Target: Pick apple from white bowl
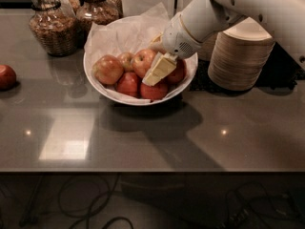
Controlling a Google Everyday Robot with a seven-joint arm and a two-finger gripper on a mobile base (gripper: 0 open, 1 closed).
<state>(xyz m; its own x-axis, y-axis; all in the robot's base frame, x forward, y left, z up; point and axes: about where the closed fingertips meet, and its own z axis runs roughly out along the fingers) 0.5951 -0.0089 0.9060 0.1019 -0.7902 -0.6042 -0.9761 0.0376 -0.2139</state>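
Observation:
The white bowl stands at the back middle of the grey table, lined with crinkled white paper. It holds several apples. The apple, the largest one, light orange-red with yellow streaks, lies at the bowl's left side. Smaller, darker red apples fill the middle and right. My gripper, pale yellow on a white wrist, reaches down from the upper right into the bowl's right half. It sits over the red apples there, to the right of the apple and apart from it.
Two glass jars stand behind the bowl at the back left. A stack of beige paper bowls stands to the bowl's right, under my arm. A lone red apple lies at the table's left edge. Cables run beneath the table's front edge.

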